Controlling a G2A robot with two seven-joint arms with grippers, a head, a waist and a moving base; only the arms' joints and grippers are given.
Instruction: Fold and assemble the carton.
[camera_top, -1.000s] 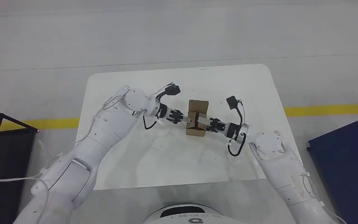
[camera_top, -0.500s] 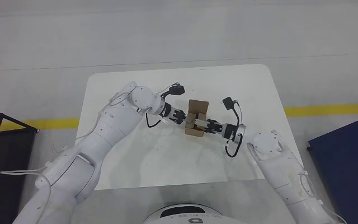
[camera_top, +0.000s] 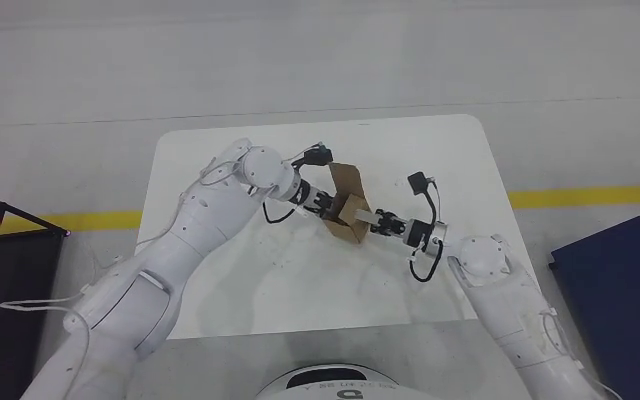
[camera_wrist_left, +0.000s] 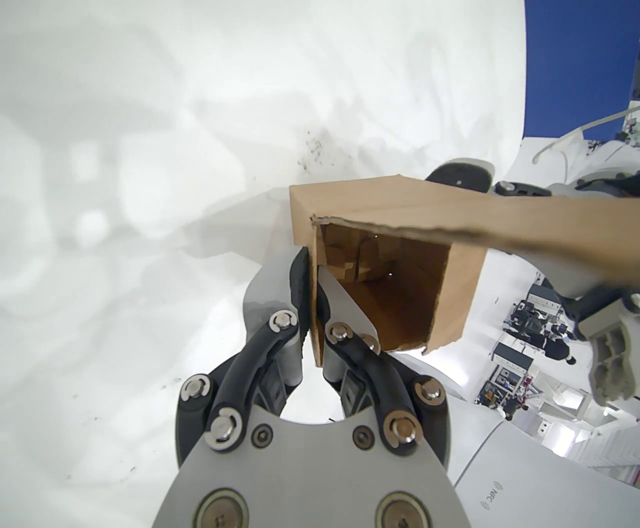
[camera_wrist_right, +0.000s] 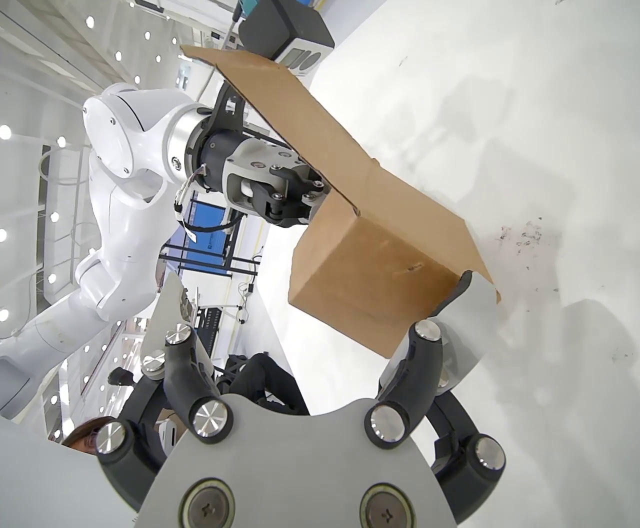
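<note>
Cardboard, brown and plain, the carton (camera_top: 345, 205) is sitting tilted at the middle of the white bench (camera_top: 220, 170), between the two hands. The left hand (camera_wrist_left: 312, 280) is clamping one side wall at the open end, one finger inside and one outside. The right hand (camera_wrist_right: 322, 292) is standing spread apart, one finger (camera_wrist_right: 470, 295) touching a corner of the closed end. Dark scuff marks (camera_wrist_left: 312, 150) are dotting the bench beside the carton. A yellow floor line (camera_top: 570, 197) is running beyond the bench's right edge.

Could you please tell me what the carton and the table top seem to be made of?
The carton looks like brown corrugated cardboard, matt: its cut edge is ragged and thick. The table top is white, smooth, faintly glossy, with dark scuffs; perhaps laminate or painted board.
</note>
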